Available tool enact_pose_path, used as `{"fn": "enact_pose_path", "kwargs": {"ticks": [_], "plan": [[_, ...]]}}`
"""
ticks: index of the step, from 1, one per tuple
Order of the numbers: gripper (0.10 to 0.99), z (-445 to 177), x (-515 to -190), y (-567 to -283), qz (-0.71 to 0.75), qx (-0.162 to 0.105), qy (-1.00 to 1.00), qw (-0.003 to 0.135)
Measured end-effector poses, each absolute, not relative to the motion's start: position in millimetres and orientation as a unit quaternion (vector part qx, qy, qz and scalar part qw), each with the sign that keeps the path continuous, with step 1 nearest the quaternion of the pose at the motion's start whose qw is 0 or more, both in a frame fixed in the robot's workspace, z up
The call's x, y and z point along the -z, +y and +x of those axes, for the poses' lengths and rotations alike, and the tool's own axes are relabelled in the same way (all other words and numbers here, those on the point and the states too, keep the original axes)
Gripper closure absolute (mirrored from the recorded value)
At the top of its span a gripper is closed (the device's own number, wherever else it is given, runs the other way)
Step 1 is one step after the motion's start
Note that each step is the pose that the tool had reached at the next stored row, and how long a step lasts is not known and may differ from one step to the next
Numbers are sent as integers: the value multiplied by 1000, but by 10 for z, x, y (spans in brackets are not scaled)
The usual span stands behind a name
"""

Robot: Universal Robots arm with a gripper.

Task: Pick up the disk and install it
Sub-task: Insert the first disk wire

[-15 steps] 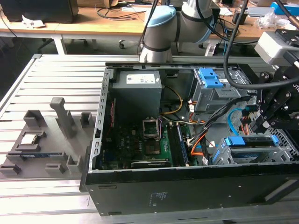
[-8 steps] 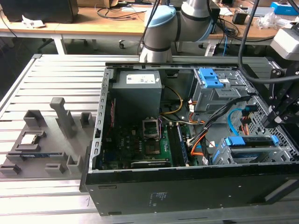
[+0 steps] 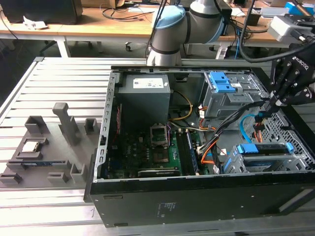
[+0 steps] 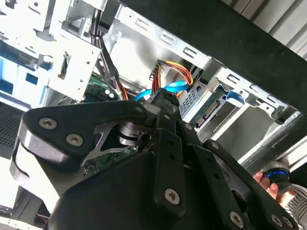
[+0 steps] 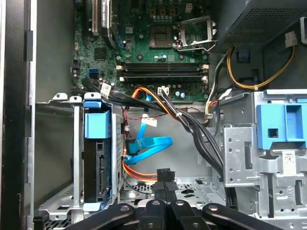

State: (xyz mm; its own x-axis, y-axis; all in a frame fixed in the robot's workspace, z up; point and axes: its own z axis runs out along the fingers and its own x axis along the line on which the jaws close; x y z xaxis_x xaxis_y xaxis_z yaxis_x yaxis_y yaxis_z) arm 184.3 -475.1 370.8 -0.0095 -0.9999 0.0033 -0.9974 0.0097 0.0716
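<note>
The disk (image 3: pixel 263 149), edged in bright blue plastic, sits in the grey metal bay (image 3: pixel 236 164) at the near right corner of the open computer case. In the first wrist view the disk (image 5: pixel 96 163) shows edge-on in that bay, with its blue tab on top. My gripper (image 3: pixel 269 102) hangs inside the case at the exterior view's right, above the blue and orange cables (image 5: pixel 144 148) and a short way from the disk. Its black fingers (image 5: pixel 163 179) are shut together with nothing between them, as the second wrist view also shows for the gripper (image 4: pixel 165 100).
A blue-fronted drive cage (image 3: pixel 221 86) stands at the back of the case, beside the power supply (image 3: pixel 145 93). The motherboard (image 3: pixel 157 152) lies on the case floor. A grey fixture plate (image 3: pixel 44 147) with a small square chip lies at the exterior view's left. A person's fingers (image 4: pixel 268 184) show outside the case.
</note>
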Motion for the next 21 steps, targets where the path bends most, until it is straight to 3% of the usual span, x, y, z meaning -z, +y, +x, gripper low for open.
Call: {"fn": "enact_pose_path", "kwargs": {"ticks": [5, 6, 7, 8, 9, 14, 16, 21], "plan": [[973, 1844, -3708, -4750, 703, 24, -710, 26], [851, 1844, -3708, -4749, 703, 24, -710, 26], [784, 1822, -3661, -4667, 703, 13, -710, 37], [784, 1791, -3566, -4651, 702, -1, -710, 52], [784, 1790, -3548, -4651, 702, -3, -710, 53], [796, 1789, -3546, -4652, 702, -4, -710, 55], [898, 1789, -3546, -4652, 702, -4, -710, 55], [898, 1789, -3546, -4652, 702, -5, -710, 55]]}}
